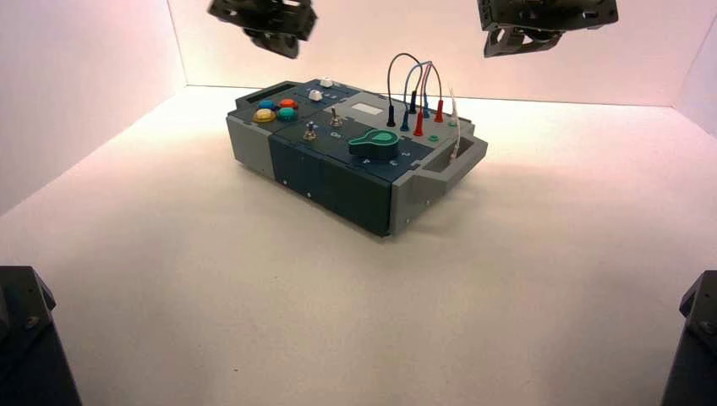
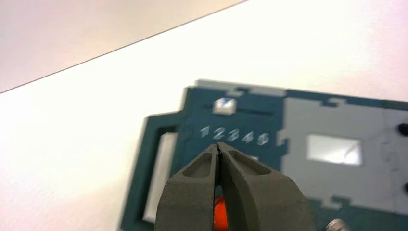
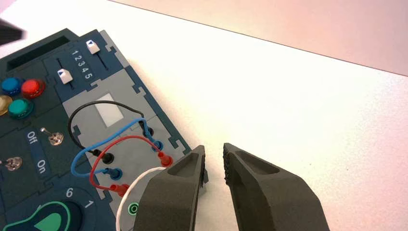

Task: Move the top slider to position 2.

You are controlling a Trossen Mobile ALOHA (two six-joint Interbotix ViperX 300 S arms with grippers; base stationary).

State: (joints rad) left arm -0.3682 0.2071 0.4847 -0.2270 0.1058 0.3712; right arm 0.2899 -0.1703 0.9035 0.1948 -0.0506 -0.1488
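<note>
Left gripper: my left gripper (image 2: 219, 145) is up above the far left part of the box, clenched, its tips touching and nothing between them.
Right gripper: idle, my right gripper (image 3: 214, 147) hangs high past the box's far right side, released, a gap between its fingers.
Top slider: the top slider (image 2: 224, 106) is the white knob on the dark panel at the box's far left, nearest the far edge. I see it near the low-number end of its slot, by the 1 and 2; I can't tell which it lines up with. Neither gripper is touching it.
Numbers: the 1 to 5 row (image 2: 233, 134) runs between the two sliders.
Other slider: the lower slider (image 3: 65, 76) is on the same panel, closer to the buttons; from my left wrist, the fingers mostly cover it.
Buttons: blue, red, yellow and green buttons (image 1: 288, 104) cluster at the box's left.
Switches: two silver switches (image 1: 336, 118) stand between the buttons and the green knob (image 1: 374, 145).
Wires: black, blue and red wires (image 3: 126, 138) arch over the grey panel on the right, with a white one beside them.
Box: the box (image 1: 334, 182) sits turned at an angle on the pale table (image 1: 254, 296).
</note>
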